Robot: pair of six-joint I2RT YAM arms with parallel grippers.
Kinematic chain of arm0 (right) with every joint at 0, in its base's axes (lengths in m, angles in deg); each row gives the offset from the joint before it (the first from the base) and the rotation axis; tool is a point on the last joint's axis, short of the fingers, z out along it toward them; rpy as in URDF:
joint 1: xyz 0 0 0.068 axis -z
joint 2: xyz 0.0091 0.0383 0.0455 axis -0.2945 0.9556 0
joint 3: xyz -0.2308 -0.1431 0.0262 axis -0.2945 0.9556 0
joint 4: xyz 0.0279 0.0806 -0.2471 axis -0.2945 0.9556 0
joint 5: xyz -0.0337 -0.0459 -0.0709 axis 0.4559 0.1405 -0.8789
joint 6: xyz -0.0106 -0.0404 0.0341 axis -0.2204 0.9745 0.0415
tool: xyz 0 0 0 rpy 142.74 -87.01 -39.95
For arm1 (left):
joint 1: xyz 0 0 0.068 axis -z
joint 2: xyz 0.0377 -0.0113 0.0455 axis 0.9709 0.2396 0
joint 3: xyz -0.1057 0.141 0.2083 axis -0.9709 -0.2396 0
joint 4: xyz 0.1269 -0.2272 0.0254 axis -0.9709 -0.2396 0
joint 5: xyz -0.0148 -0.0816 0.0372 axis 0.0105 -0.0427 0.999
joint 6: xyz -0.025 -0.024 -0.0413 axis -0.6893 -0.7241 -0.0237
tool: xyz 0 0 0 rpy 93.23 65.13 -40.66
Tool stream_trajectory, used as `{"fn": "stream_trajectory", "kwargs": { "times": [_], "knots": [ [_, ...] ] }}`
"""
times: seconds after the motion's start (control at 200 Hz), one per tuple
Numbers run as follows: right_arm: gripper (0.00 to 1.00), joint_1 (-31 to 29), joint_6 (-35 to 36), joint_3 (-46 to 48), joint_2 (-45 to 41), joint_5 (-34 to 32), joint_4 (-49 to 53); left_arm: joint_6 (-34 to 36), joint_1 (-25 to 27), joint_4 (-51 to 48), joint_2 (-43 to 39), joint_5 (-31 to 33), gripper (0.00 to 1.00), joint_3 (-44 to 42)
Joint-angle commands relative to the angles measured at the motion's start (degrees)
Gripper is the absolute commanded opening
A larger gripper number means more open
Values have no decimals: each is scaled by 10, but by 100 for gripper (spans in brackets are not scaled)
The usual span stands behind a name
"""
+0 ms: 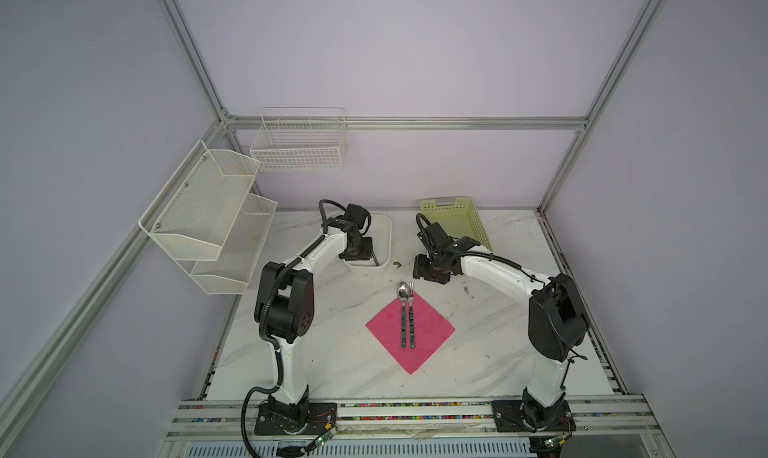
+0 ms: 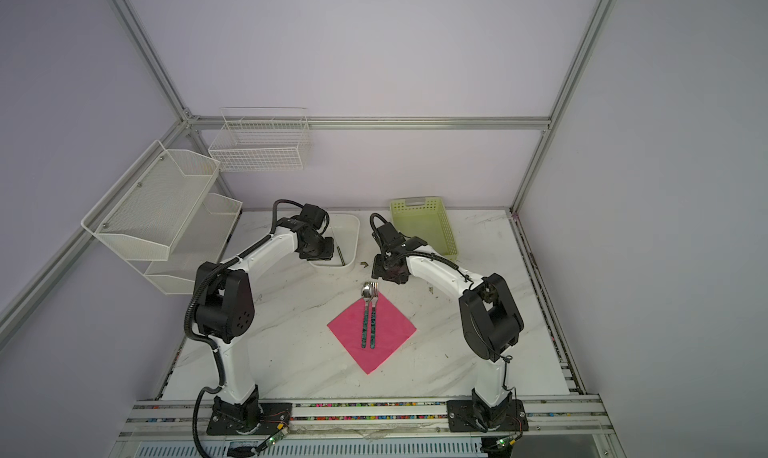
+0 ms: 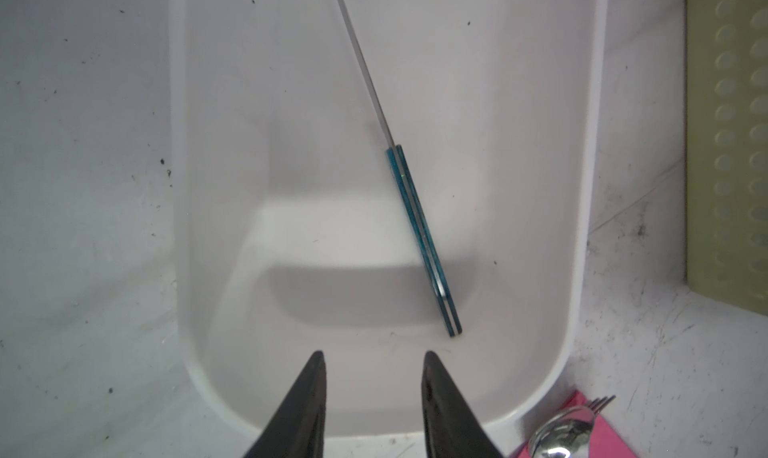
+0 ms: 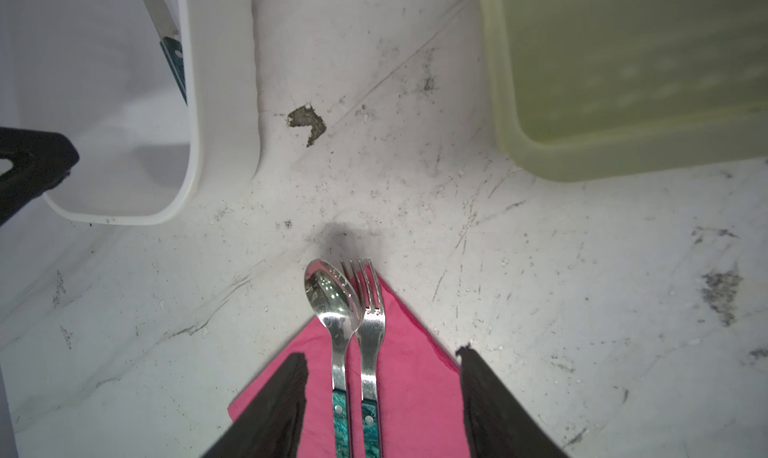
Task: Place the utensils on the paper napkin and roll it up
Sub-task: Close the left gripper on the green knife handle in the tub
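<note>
The pink paper napkin lies flat like a diamond in mid table. On it rest the utensils, a spoon and a fork, side by side. Their teal handles run along the napkin's middle and their heads stick out past its far corner. My right gripper hovers just behind that corner, open, its fingers well above the table and clear of the utensils. My left gripper hangs open and empty over the near end of a white bin.
A teal-handled knife lies on edge inside the white bin at the back. A pale green basket sits back right. Wire racks hang on the left wall. A small brown chip marks the table between bin and basket.
</note>
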Motion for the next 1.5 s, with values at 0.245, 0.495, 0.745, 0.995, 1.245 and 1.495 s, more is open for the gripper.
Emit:
{"fn": "stream_trajectory", "kwargs": {
  "times": [0.245, 0.495, 0.745, 0.995, 1.245, 1.495],
  "knots": [
    [61, 16, 6, 56, -47, 24, -41, -109, -3, 1, 95, -5, 45, 148],
    [61, 23, 11, 65, -50, 33, -50, -125, -3, 6, 136, -8, 44, 174],
    [61, 30, 16, 72, -53, 39, -55, -126, -1, 10, 163, -21, 43, 191],
    [60, 33, 17, 76, -53, 43, -58, -127, -1, 13, 185, -23, 36, 208],
    [60, 34, 17, 79, -60, 43, -57, -124, -1, 13, 193, -18, 25, 217],
    [59, 35, 14, 82, -69, 39, -56, -122, 0, 13, 197, -21, 12, 224]
  ]
}}
